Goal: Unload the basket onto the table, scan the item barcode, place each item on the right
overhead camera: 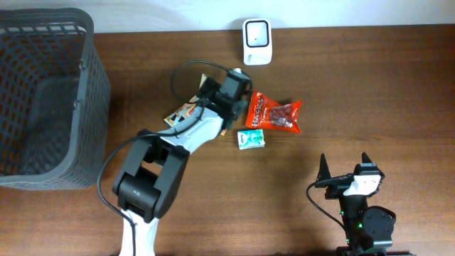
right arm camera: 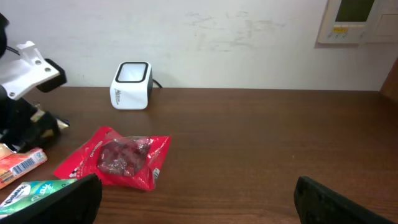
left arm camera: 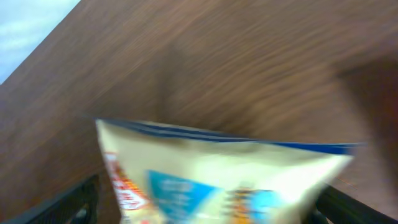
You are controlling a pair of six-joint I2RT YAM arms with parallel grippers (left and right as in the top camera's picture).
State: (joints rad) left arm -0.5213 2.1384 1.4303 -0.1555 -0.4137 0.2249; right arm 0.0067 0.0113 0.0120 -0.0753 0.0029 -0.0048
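Left gripper is straddling the packet, grip indeterminate; scanner is lying beyond it, nearer this arm; right gripper is standing open.

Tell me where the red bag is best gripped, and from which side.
Probably the flat seam at the right end of the red bag, coming from above on the right. It lies flat and bulges in the middle, so a thin edge suits a pinch; its left end is crowded by the left arm and green packet.
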